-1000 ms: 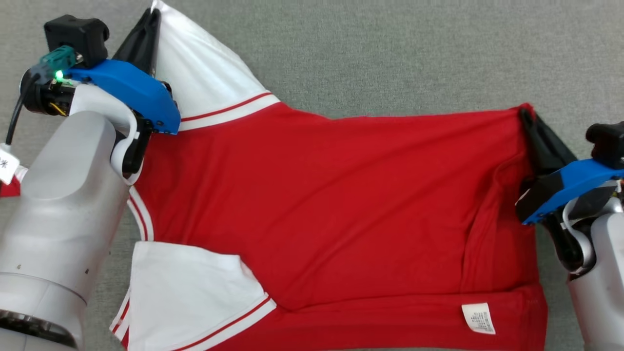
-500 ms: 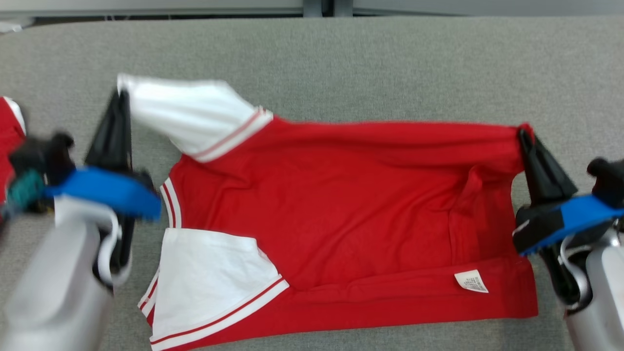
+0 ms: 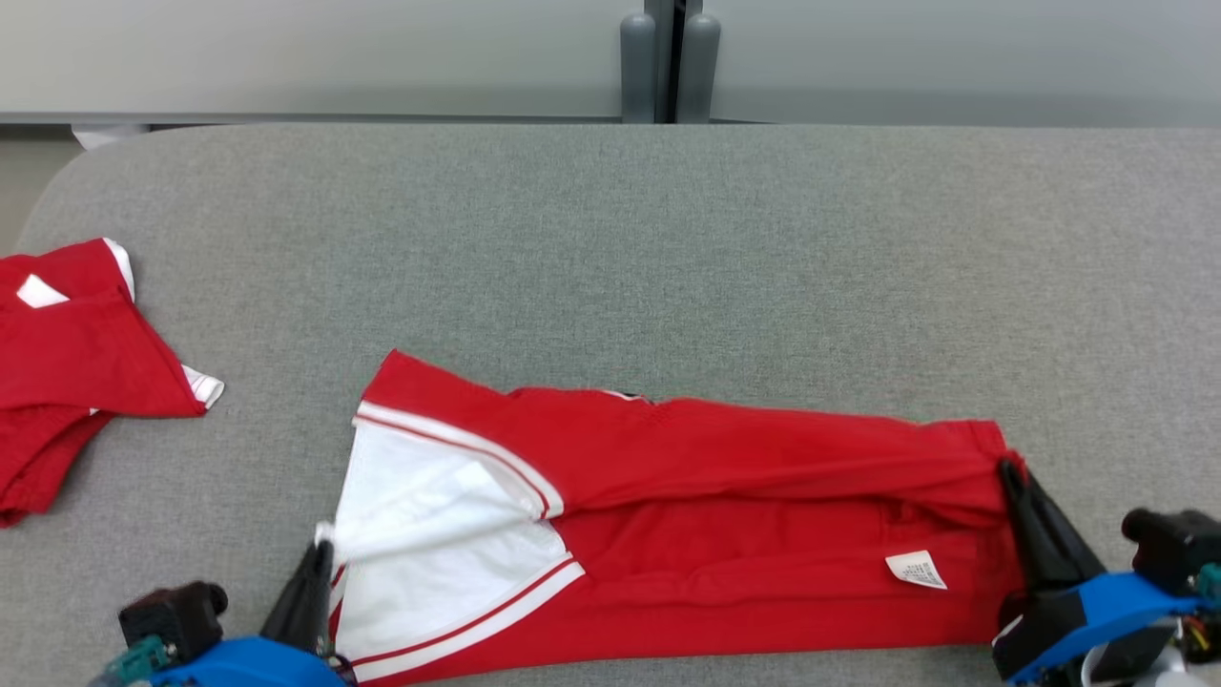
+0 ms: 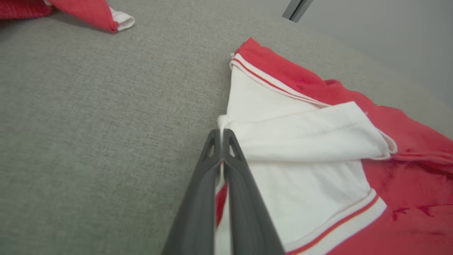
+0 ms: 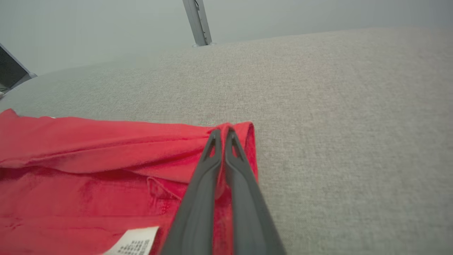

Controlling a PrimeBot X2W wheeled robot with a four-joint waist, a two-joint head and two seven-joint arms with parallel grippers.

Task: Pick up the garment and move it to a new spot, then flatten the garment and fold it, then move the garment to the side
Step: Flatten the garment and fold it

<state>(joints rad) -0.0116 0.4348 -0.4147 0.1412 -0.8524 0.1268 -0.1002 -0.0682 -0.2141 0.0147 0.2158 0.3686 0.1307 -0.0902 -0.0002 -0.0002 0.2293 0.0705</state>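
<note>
Garment (image 3: 725,515) lies half-folded on the tabletop (image 3: 668,239), well apart from a second red garment (image 3: 76,363). Left hand (image 4: 221,132) clenched on the white sleeve (image 4: 300,131), at the end nearer that second garment. Right hand (image 5: 222,131) clenched on the hem corner (image 5: 244,129), at the far end. Risk: an uneven pull or release would likely skew the top layer and crease the fold.

Soft knit cloth garment (image 3: 763,468); rough grey woven-fabric table (image 3: 610,239); matt dark plastic fingers (image 4: 198,205).

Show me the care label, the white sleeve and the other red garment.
care label (image 3: 916,570), head view, tag's middle.
white sleeve (image 4: 304,131), left wrist view, folded top layer.
other red garment (image 3: 76,355), head view, red body.
</note>
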